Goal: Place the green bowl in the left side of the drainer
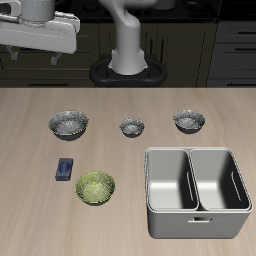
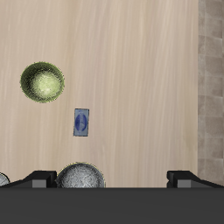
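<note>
The green bowl is round, shallow and yellow-green, and sits upright on the wooden table near its front edge. It also shows in the wrist view. The drainer, a grey metal basin with two empty side-by-side compartments and a small front handle, stands near the front edge, apart from the bowl. It is out of the wrist view. My gripper hangs high above the table's back corner, far from the bowl. In the wrist view the gripper is open and empty, its fingers wide apart.
Three grey patterned bowls stand in a row farther back: a large one that also shows in the wrist view, a small one, and a third. A small blue object lies beside the green bowl. The table's edge borders grey floor.
</note>
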